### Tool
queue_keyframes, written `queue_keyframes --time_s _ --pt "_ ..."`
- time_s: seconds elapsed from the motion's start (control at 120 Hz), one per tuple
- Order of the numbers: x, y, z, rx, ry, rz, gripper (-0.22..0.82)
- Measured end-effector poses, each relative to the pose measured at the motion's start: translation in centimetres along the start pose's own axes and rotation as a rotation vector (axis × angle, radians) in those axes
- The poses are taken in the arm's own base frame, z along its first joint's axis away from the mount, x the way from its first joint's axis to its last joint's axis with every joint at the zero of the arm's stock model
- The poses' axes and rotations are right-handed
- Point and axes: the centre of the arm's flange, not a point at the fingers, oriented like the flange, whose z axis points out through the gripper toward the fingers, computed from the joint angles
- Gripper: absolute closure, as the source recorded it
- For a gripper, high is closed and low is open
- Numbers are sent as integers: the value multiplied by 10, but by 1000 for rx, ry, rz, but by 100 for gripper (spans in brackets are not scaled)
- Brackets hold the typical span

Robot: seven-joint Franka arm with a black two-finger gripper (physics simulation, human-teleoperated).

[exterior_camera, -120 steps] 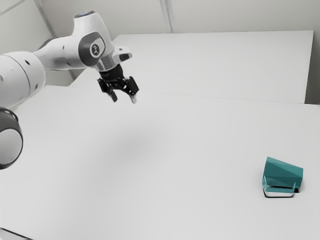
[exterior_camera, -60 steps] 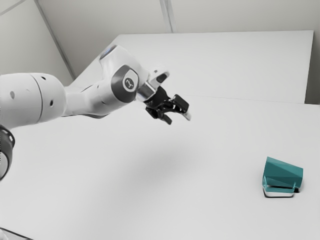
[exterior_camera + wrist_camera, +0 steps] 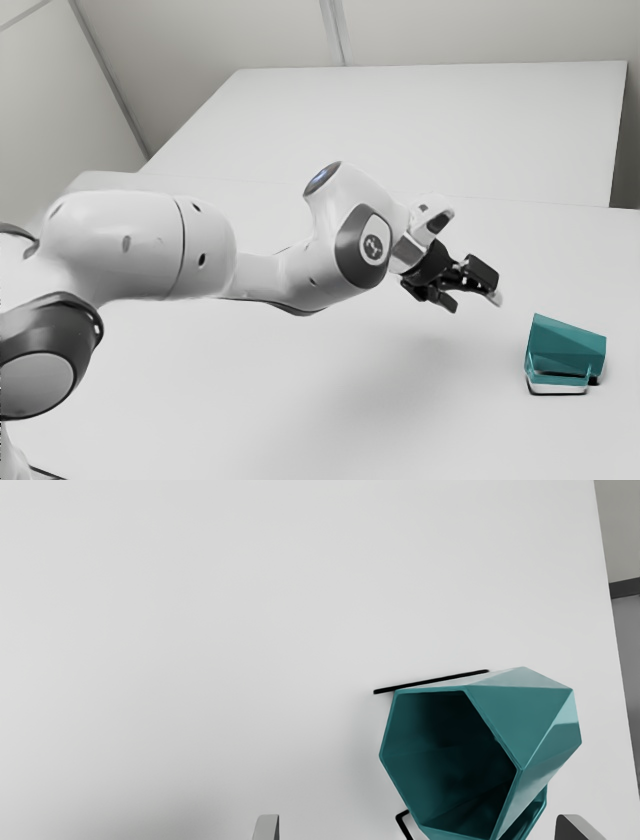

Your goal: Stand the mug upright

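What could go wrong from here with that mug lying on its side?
The mouth of the mug faces the open gripper, so a finger might knock it away. The handle juts out near one finger in the wrist view and could snag. The faceted walls taper, so a grip might slip.

The wrist view's bottom edge crops our tool's [image 3: 473,302] fingers [image 3: 267,829] and the teal mug's [image 3: 520,720] handle [image 3: 540,806], partly hidden by its body. The exterior view's left edge cuts off our arm [image 3: 140,250].
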Motion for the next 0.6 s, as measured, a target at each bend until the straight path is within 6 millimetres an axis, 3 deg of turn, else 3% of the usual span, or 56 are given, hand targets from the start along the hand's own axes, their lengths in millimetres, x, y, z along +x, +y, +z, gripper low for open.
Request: queue_keyframes --time_s 0.108,0.6 --pt "-10 25 18 -21 22 7 0" --pt "-15 45 74 -41 43 -15 0"
